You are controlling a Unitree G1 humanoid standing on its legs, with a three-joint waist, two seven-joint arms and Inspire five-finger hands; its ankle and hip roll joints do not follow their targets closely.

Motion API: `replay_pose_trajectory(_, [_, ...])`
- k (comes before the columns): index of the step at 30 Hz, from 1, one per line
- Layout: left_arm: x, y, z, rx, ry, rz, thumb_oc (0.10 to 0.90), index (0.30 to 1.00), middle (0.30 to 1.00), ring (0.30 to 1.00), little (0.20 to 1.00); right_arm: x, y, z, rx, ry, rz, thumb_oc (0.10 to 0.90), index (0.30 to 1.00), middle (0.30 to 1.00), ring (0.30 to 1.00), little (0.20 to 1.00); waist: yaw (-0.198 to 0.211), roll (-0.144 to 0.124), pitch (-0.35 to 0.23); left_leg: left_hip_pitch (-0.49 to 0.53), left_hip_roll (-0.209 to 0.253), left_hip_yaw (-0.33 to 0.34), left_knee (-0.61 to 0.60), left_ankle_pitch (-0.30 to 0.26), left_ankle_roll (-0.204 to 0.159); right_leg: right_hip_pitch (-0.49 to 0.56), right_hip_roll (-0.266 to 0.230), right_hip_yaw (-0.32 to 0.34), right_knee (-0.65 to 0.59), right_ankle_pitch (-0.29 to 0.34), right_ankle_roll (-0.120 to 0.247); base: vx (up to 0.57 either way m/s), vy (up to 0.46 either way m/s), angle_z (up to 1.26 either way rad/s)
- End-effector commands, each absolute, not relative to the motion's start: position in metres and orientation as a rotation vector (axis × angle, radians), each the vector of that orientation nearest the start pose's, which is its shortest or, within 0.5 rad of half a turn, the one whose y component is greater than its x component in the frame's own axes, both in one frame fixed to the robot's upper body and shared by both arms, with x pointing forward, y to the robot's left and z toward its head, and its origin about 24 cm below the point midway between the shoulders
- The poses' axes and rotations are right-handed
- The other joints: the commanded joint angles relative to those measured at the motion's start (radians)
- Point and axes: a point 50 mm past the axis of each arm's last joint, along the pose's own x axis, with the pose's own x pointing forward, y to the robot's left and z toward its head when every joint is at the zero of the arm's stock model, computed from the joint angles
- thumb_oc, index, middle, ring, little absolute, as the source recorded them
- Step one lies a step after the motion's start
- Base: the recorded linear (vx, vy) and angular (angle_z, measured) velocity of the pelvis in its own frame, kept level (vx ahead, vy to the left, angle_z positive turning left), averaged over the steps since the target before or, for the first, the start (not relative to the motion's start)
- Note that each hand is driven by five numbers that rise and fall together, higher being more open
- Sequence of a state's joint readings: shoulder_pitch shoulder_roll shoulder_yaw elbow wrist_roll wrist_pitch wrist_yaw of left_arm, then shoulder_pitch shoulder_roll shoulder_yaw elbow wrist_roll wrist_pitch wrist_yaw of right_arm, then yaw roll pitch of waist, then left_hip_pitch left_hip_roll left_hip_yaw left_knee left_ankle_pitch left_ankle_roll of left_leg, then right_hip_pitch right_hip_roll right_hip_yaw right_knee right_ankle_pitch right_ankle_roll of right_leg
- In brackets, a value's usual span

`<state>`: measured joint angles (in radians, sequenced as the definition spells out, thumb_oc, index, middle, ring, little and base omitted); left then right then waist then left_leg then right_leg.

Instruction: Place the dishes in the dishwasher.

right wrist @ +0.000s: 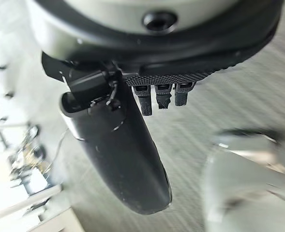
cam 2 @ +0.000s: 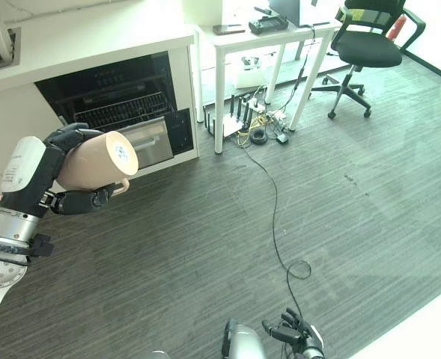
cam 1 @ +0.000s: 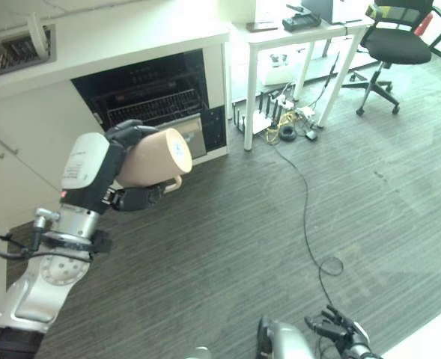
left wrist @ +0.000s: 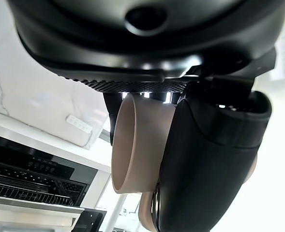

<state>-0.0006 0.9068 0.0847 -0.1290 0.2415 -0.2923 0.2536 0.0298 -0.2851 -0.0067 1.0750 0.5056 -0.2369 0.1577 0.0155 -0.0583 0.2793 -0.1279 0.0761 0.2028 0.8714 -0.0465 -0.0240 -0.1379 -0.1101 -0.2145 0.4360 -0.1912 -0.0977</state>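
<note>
A beige mug (cam 1: 156, 157) lies on its side in my left hand (cam 1: 130, 133), its base turned outward and its handle hanging underneath. The hand is shut on it, fingers over the top and thumb (left wrist: 210, 159) across the mug (left wrist: 137, 145). I hold it above the floor, in front of the open dishwasher (cam 1: 153, 90) under the white counter. A wire rack (cam 1: 156, 107) shows inside, with a grey panel (cam 1: 189, 134) standing out below it. My right hand (cam 1: 340, 327) hangs low near the floor, fingers relaxed and holding nothing.
A dish rack (cam 1: 18, 48) with a plate sits in the counter at the back left. White cabinets (cam 1: 25, 142) stand left of the dishwasher. A white desk (cam 1: 295, 34), cables and power strips (cam 1: 280, 120) under it, and an office chair (cam 1: 400, 41) are to the right.
</note>
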Motion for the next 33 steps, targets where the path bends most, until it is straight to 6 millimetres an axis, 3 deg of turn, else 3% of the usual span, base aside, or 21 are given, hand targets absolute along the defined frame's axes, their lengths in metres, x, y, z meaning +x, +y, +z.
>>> replay_pose_trajectory(1, [0.236, 0.27, 0.257, 0.993, -0.941, 0.335, 0.4, 0.3, 0.3, 0.3, 0.3, 0.157, -0.298, -0.1, 0.067, 0.621, -0.291, 0.8, 0.9, 0.9, 0.9, 0.9, 0.006, 0.072, 0.002, 0.063, -0.093, -0.103, -0.292, -0.103, -0.005, 0.09, -0.044, 0.039, -0.136, 0.022, 0.178, 0.38, -0.11, -0.62])
replay_pose_trajectory(2, [0.234, 0.27, 0.259, 0.991, -0.951, 0.343, 0.4, 0.3, 0.3, 0.3, 0.3, 0.157, -0.298, -0.101, 0.064, 0.632, -0.298, 0.8, 0.9, 0.9, 0.9, 0.9, 0.012, 0.066, 0.003, 0.047, -0.095, -0.032, -0.378, -0.107, 0.013, 0.103, -0.047, 0.015, -0.136, 0.012, 0.178, 0.34, -0.09, -1.03])
replay_pose_trajectory(3, [0.234, 0.27, 0.259, 0.987, -0.957, 0.347, 0.4, 0.3, 0.3, 0.3, 0.3, 0.157, -0.298, -0.102, 0.067, 0.636, -0.31, 0.8, 0.9, 0.9, 0.9, 0.9, 0.015, 0.064, 0.006, 0.039, -0.09, -0.004, -0.417, -0.091, 0.014, 0.113, -0.045, 0.007, -0.136, 0.002, 0.175, 0.39, -0.045, -0.59])
replay_pose_trajectory(5, [0.233, 0.271, 0.259, 0.976, -0.955, 0.364, 0.4, 0.3, 0.3, 0.3, 0.3, 0.152, -0.299, -0.105, 0.075, 0.655, -0.337, 0.8, 0.9, 0.9, 0.9, 0.9, 0.034, 0.074, 0.011, 0.006, -0.107, 0.0, -0.56, -0.062, 0.013, 0.141, -0.022, 0.016, -0.136, -0.025, 0.174, 0.36, 0.038, -0.08])
replay_pose_trajectory(7, [0.232, 0.271, 0.255, 0.97, -0.959, 0.384, 0.4, 0.3, 0.3, 0.3, 0.3, 0.145, -0.298, -0.11, 0.078, 0.685, -0.356, 0.8, 0.9, 0.9, 0.9, 0.9, 0.046, 0.103, 0.011, -0.073, -0.054, 0.019, -0.571, -0.05, -0.012, 0.167, 0.009, -0.006, -0.136, -0.058, 0.174, 0.37, 0.098, -0.19])
replay_pose_trajectory(8, [0.232, 0.272, 0.254, 0.967, -0.961, 0.394, 0.4, 0.3, 0.3, 0.3, 0.3, 0.142, -0.299, -0.111, 0.076, 0.696, -0.363, 0.8, 0.9, 0.9, 0.9, 0.9, 0.046, 0.105, 0.004, -0.076, -0.045, 0.023, -0.571, -0.063, -0.023, 0.179, 0.01, -0.01, -0.136, -0.078, 0.175, 0.34, 0.092, -0.14])
replay_pose_trajectory(10, [0.232, 0.273, 0.252, 0.956, -0.972, 0.416, 0.4, 0.3, 0.3, 0.3, 0.3, 0.133, -0.298, -0.116, 0.081, 0.717, -0.391, 0.8, 0.9, 0.9, 0.9, 0.9, 0.036, 0.107, -0.007, -0.073, -0.014, 0.115, -0.571, -0.069, -0.018, 0.199, -0.001, -0.061, -0.136, -0.095, 0.173, 0.26, 0.087, 0.01])
replay_pose_trajectory(12, [0.231, 0.276, 0.249, 0.953, -0.98, 0.441, 0.4, 0.3, 0.3, 0.3, 0.3, 0.126, -0.295, -0.12, 0.092, 0.732, -0.42, 0.8, 0.9, 0.9, 0.9, 0.9, 0.031, 0.103, -0.023, -0.061, -0.007, 0.143, -0.571, -0.099, -0.003, 0.225, -0.005, -0.078, -0.136, -0.121, 0.177, 0.31, 0.144, 0.28])
replay_pose_trajectory(13, [0.229, 0.279, 0.245, 0.958, -0.97, 0.457, 0.4, 0.3, 0.3, 0.3, 0.3, 0.123, -0.292, -0.122, 0.1, 0.751, -0.442, 0.8, 0.9, 0.9, 0.9, 0.9, 0.041, 0.104, -0.036, -0.065, -0.02, 0.107, -0.571, -0.106, 0.001, 0.247, 0.005, -0.067, -0.136, -0.138, 0.179, 0.42, 0.186, 0.24])
replay_pose_trajectory(16, [0.229, 0.28, 0.245, 0.996, -0.978, 0.442, 0.4, 0.3, 0.3, 0.3, 0.3, 0.113, -0.29, -0.128, 0.145, 0.779, -0.507, 0.8, 0.9, 0.9, 0.9, 0.9, 0.039, 0.104, -0.057, -0.046, -0.03, 0.115, -0.571, -0.138, 0.037, 0.305, 0.019, -0.083, -0.136, -0.13, 0.185, 0.28, 0.13, 0.22])
replay_pose_trajectory(18, [0.23, 0.279, 0.248, 1.029, -0.991, 0.441, 0.4, 0.3, 0.3, 0.3, 0.3, 0.111, -0.286, -0.129, 0.154, 0.78, -0.521, 0.8, 0.9, 0.9, 0.9, 0.9, 0.031, 0.11, -0.062, -0.034, -0.052, 0.09, -0.571, -0.166, 0.064, 0.334, 0.024, -0.094, -0.114, -0.016, 0.227, 0.23, 0.189, 0.45])
replay_pose_trajectory(19, [0.231, 0.277, 0.253, 1.044, -1.0, 0.443, 0.4, 0.3, 0.3, 0.3, 0.3, 0.11, -0.285, -0.129, 0.16, 0.773, -0.529, 0.8, 0.9, 0.9, 0.9, 0.9, 0.02, 0.116, -0.056, -0.018, -0.07, 0.078, -0.571, -0.183, 0.089, 0.293, 0.013, -0.088, 0.023, 0.042, 0.264, 0.09, 0.206, 0.48])
replay_pose_trajectory(20, [0.233, 0.276, 0.259, 1.051, -1.004, 0.444, 0.4, 0.3, 0.3, 0.3, 0.3, 0.112, -0.284, -0.129, 0.17, 0.769, -0.533, 0.8, 0.9, 0.9, 0.9, 0.9, 0.011, 0.127, -0.047, -0.017, -0.064, 0.085, -0.571, -0.171, 0.108, 0.239, 0.006, -0.103, 0.128, 0.091, 0.272, 0.06, 0.221, 0.7])
replay_pose_trajectory(22, [0.239, 0.274, 0.271, 1.055, -1.017, 0.457, 0.4, 0.3, 0.3, 0.3, 0.3, 0.114, -0.283, -0.129, 0.182, 0.765, -0.525, 0.8, 0.9, 0.9, 0.9, 0.9, -0.01, 0.149, -0.03, 0.011, -0.081, 0.028, -0.571, -0.192, 0.132, 0.077, -0.03, -0.081, 0.346, 0.116, 0.26, 0.07, 0.15, 1.03])
replay_pose_trajectory(25, [0.24, 0.273, 0.28, 1.043, -1.074, 0.479, 0.4, 0.3, 0.3, 0.3, 0.3, 0.116, -0.282, -0.129, 0.16, 0.766, -0.5, 0.8, 0.9, 0.9, 0.9, 0.9, -0.041, 0.159, -0.018, 0.038, -0.095, -0.045, -0.571, -0.206, 0.125, -0.001, -0.009, -0.046, 0.246, 0.064, 0.23, 0.12, -0.08, 0.7])
replay_pose_trajectory(28, [0.238, 0.269, 0.292, 1.019, -1.177, 0.519, 0.4, 0.3, 0.3, 0.3, 0.3, 0.11, -0.288, -0.131, 0.176, 0.789, -0.509, 0.8, 0.9, 0.9, 0.9, 0.9, -0.07, 0.131, -0.023, 0.068, -0.122, -0.161, -0.571, -0.251, 0.103, -0.039, -0.016, 0.048, -0.136, 0.132, 0.241, 0.22, -0.311, 1.4])
replay_pose_trajectory(30, [0.237, 0.271, 0.298, 1.03, -1.19, 0.514, 0.4, 0.3, 0.3, 0.3, 0.3, 0.104, -0.292, -0.132, 0.178, 0.803, -0.514, 0.8, 0.9, 0.9, 0.9, 0.9, -0.083, 0.102, -0.042, 0.09, -0.149, -0.199, -0.571, -0.287, 0.096, -0.116, -0.048, 0.144, -0.136, 0.131, 0.276, 0.31, -0.376, 1.28])
replay_pose_trajectory(31, [0.236, 0.273, 0.302, 1.036, -1.186, 0.508, 0.4, 0.3, 0.3, 0.3, 0.3, 0.102, -0.293, -0.132, 0.181, 0.812, -0.521, 0.8, 0.9, 0.9, 0.9, 0.9, -0.085, 0.102, -0.049, 0.094, -0.147, -0.21, -0.571, -0.295, 0.092, -0.12, -0.045, 0.168, -0.136, 0.137, 0.281, 0.25, -0.29, 0.55])
replay_pose_trajectory(33, [0.235, 0.279, 0.306, 1.053, -1.158, 0.511, 0.4, 0.3, 0.3, 0.3, 0.3, 0.099, -0.292, -0.134, 0.175, 0.835, -0.508, 0.8, 0.9, 0.9, 0.9, 0.9, -0.071, 0.098, -0.068, 0.088, -0.124, -0.194, -0.571, -0.284, 0.071, -0.084, -0.048, 0.145, -0.136, 0.104, 0.274, 0.18, -0.266, 1.3])
